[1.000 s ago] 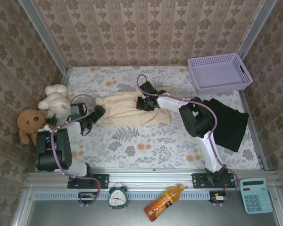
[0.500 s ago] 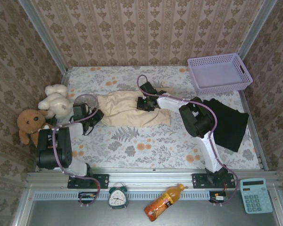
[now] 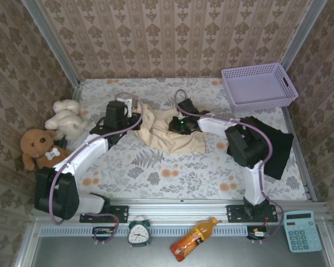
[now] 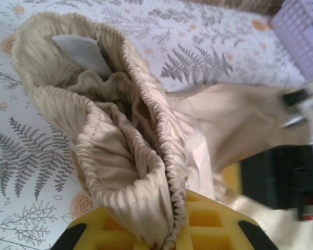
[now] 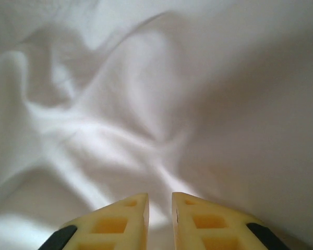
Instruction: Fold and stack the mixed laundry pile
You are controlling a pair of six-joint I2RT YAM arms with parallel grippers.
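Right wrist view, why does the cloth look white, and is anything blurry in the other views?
Right wrist: the garment sits very close and overexposed, reading white rather than beige, folds soft; the fingers look crisper. Left wrist: its gathered waistband is sharp, the right arm at the edge is smeared. Top external: even light, no glare.
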